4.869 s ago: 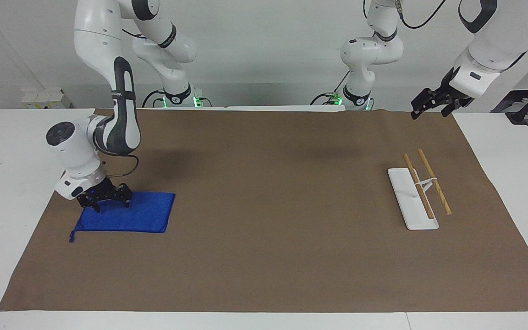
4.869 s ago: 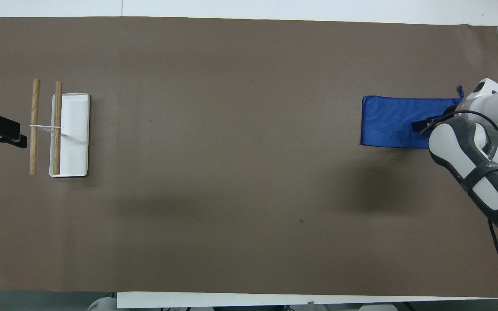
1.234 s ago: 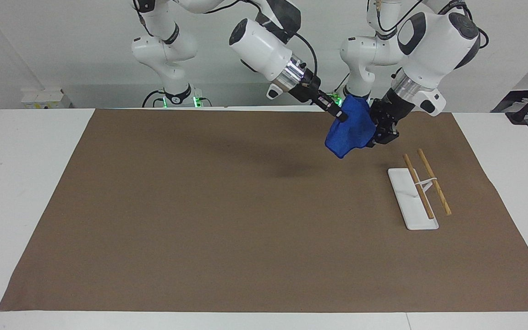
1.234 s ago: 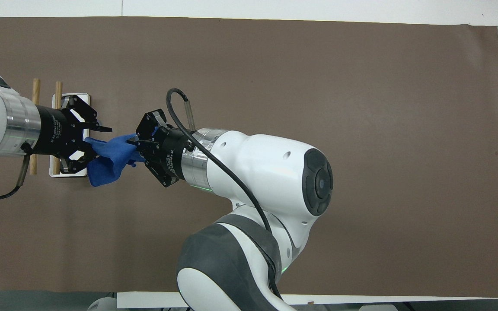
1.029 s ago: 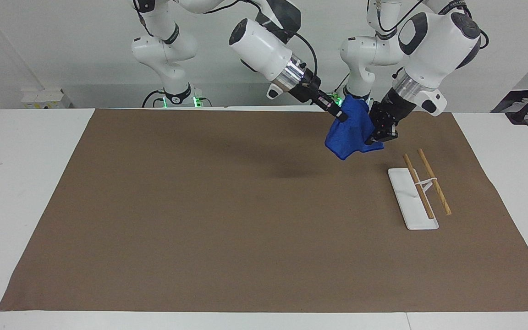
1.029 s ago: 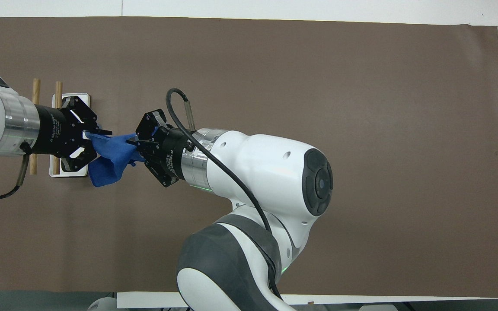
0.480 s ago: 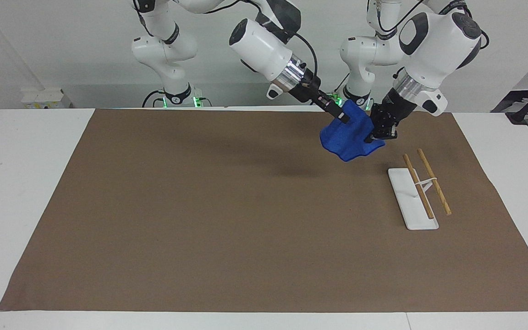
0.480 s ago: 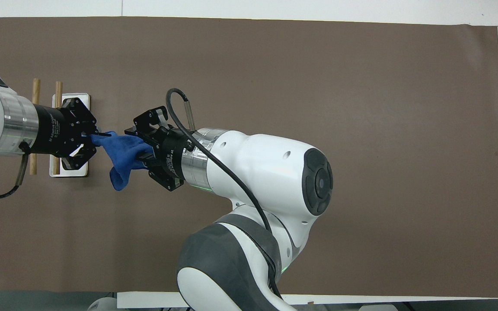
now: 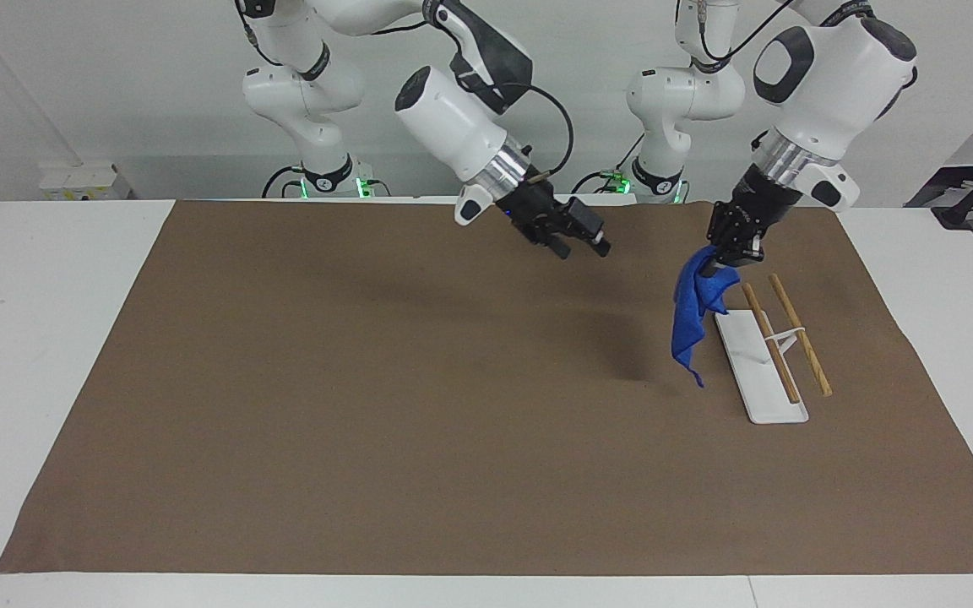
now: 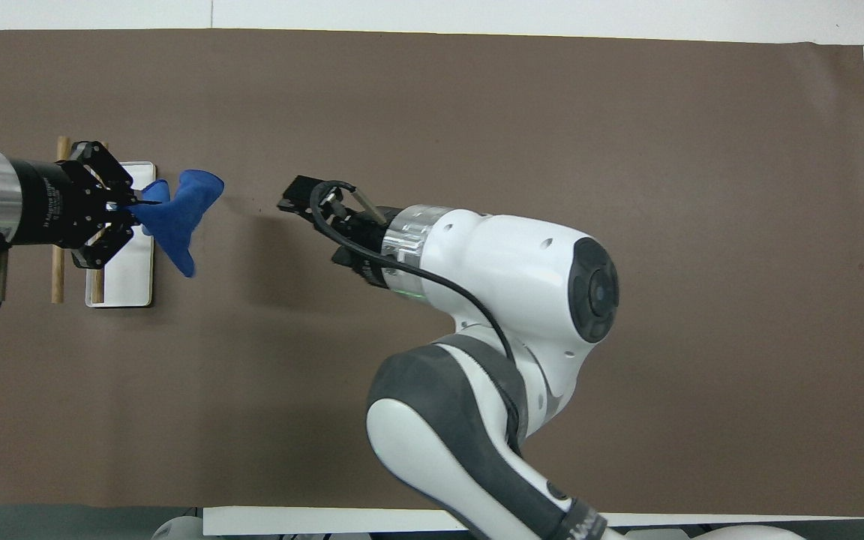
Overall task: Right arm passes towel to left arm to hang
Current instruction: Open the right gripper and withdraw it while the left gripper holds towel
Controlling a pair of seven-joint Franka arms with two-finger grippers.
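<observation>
The blue towel [image 9: 689,317] hangs bunched from my left gripper [image 9: 720,260], which is shut on its top end. It hangs in the air beside the rack's white base [image 9: 763,397], on the side toward the right arm's end. In the overhead view the towel [image 10: 177,214] and left gripper [image 10: 134,214] sit over the rack base [image 10: 128,289]. My right gripper [image 9: 581,243] is open and empty in the air over the mat, apart from the towel; it also shows in the overhead view [image 10: 319,229].
The rack has two wooden rods [image 9: 801,338] held on a thin white upright above its base. A brown mat [image 9: 419,439] covers the white table [image 9: 22,338].
The right gripper opened, let go of the towel and drew back toward its own end. The towel now hangs from the left gripper alone, which has moved over the rack.
</observation>
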